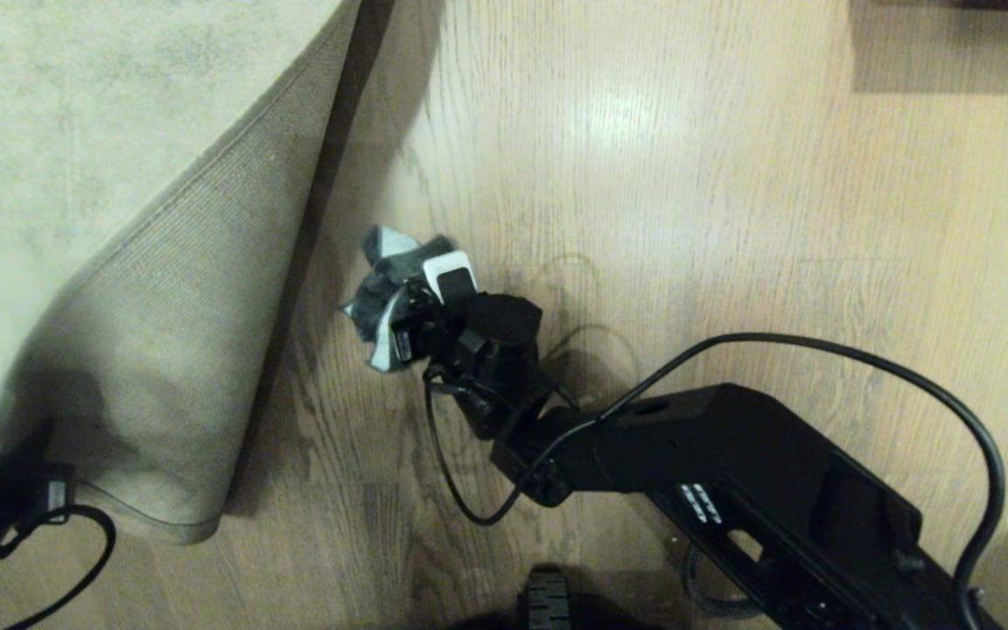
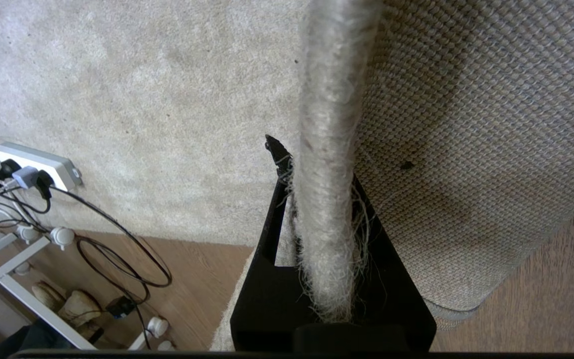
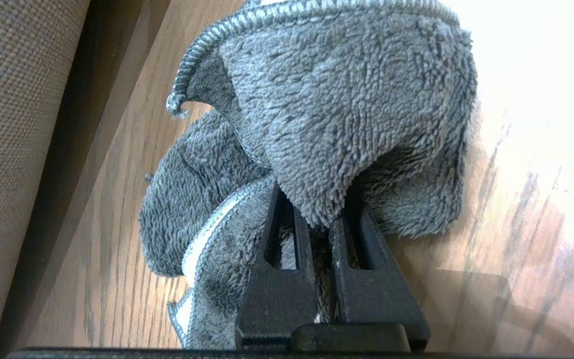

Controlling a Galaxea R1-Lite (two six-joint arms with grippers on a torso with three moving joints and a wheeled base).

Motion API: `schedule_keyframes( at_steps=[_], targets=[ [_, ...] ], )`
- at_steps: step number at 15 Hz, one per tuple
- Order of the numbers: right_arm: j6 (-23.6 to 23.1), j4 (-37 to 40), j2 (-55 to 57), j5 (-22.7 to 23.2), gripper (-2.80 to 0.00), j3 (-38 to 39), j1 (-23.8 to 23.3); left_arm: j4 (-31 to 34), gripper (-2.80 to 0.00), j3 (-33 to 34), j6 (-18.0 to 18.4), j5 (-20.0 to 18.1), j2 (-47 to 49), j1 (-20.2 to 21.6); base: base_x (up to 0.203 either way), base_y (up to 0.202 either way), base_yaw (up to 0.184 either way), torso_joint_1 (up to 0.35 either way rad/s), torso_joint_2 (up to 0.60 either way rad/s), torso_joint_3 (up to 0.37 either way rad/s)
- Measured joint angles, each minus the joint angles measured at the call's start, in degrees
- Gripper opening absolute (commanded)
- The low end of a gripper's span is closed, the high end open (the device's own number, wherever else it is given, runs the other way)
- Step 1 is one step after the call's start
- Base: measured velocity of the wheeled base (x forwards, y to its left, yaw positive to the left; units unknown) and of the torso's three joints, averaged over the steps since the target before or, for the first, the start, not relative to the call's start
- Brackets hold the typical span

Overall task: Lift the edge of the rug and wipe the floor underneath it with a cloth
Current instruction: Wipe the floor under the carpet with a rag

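Holding the rug edge (image 2: pixel 328 149) up, the left gripper (image 2: pixel 317 209) has its jaws closed on the border, so the woven backing (image 1: pixel 171 332) faces outward. Beside the raised fold, on the floor (image 1: pixel 731 219), the right gripper (image 3: pixel 312 224) clamps the cloth (image 3: pixel 337 114). A power strip (image 2: pixel 33 162) with cables lies near the rug's far border.

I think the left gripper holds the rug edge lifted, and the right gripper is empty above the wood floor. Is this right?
Not quite. The right gripper is not empty: its fingers are shut on the grey cloth, as the right wrist view shows. The rest stands: the left gripper holds the rug edge lifted, and the right one is above the wood floor.
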Motion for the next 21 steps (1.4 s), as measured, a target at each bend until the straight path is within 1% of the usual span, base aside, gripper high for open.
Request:
schedule_keyframes(
  at_steps=[2, 4, 9, 13, 17, 21],
  targets=[
    [0.0, -0.9, 0.2, -0.1, -2.8, 2.3, 1.8, 0.0, -2.8, 0.0, 0.0, 0.1, 0.0, 0.0, 0.0, 0.0, 0.0, 0.0, 0.0, 0.0],
    [0.0, -2.2, 1.5, -0.1, -2.8, 3.9, 4.8, -0.1, -2.8, 0.0, 0.2, 0.1, -0.1, 0.0, 0.0, 0.0, 0.0, 0.0, 0.0, 0.0],
    [0.0, -3.7, 6.0, -0.1, -2.8, 4.7, 11.4, 0.0, -2.8, 0.0, 0.2, 0.2, -0.2, 0.1, 0.0, 0.0, 0.0, 0.0, 0.0, 0.0],
    [0.0, -4.3, 9.1, -0.1, -2.8, 4.7, 14.7, -0.1, -2.8, 0.0, 0.3, 0.2, -0.3, 0.1, 0.0, 0.0, 0.0, 0.0, 0.0, 0.0],
    [0.0, -4.2, 11.5, -0.2, -2.8, 4.4, 15.3, -0.1, -2.8, 0.0, 0.3, 0.3, -0.3, 0.1, 0.0, 0.0, 0.0, 0.0, 0.0, 0.0],
    [-0.1, -5.9, 13.1, -0.9, -2.8, 2.6, 10.9, 0.0, -2.8, 0.0, 0.3, 0.7, -0.3, 0.0, 0.0, 0.0, 0.0, 0.0, 0.0, 0.0]
  ],
)
